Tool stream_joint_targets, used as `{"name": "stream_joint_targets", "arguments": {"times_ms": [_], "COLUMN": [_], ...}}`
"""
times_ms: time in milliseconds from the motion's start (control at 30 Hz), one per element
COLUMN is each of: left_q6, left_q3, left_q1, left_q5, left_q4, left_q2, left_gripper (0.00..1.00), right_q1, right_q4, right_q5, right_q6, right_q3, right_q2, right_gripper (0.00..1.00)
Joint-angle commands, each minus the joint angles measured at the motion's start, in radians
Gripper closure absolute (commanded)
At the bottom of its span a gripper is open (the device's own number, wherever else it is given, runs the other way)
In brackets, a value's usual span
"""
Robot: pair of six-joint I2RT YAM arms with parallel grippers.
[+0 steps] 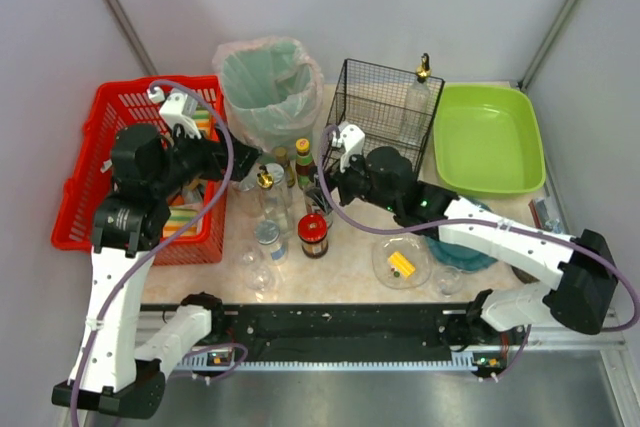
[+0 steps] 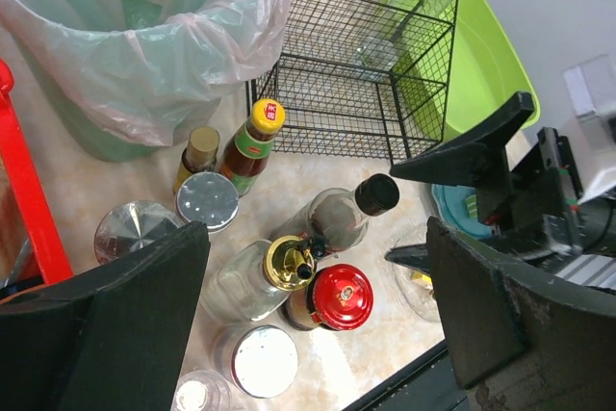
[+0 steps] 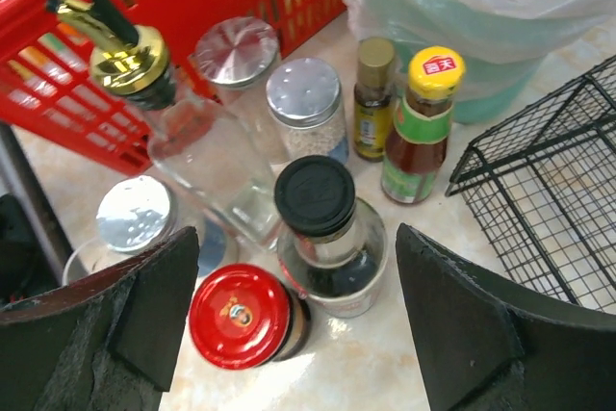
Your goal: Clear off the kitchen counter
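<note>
Top external view: from the left we see a red basket (image 1: 80,197) partly hidden by the left arm, a lined bin (image 1: 250,112), crowded bottles (image 1: 304,162) on the kitchen counter (image 1: 345,272), a wire basket (image 1: 385,97) and a green tub (image 1: 490,137). The left gripper (image 2: 316,238) hangs spread above the bottles. The right gripper (image 3: 296,238) is spread just in front of a black-capped bottle (image 3: 315,194); we cannot tell if it touches.

surface: kitchen counter (image 1: 347,272), beige marbled | left: red basket (image 1: 85,162) | upper centre: bag-lined bin (image 1: 262,107), wire basket (image 1: 372,112) | upper right: green tub (image 1: 490,142) | centre: bottle cluster (image 1: 275,197), red-lidded jar (image 1: 313,235) | right of jar: glass bowl (image 1: 378,259)
</note>
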Motion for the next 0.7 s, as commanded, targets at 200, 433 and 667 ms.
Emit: {"name": "stream_joint_targets", "arguments": {"times_ms": [200,433,667], "left_q6": [0.013,0.013,0.015], "left_q3": [-0.005,-0.018,-0.013], "left_q1": [-0.001,-0.001,-0.001], "left_q5": [0.024,0.022,0.022], "left_q4": [0.051,0.053,0.051], "left_q2": [-0.018,-0.017,-0.011], "left_gripper": [0.04,0.04,0.04], "right_q1": [0.062,0.069,0.077], "right_q4": [0.205,0.266,0.294], "right_q5": [0.207,0.25,0.311], "right_q6": [0.001,0.041,0.047], "right_q3": [-0.006,-0.016,-0.034], "right_q2": [0.113,0.18,0.202], "right_gripper": [0.33,0.44,0.73]}}
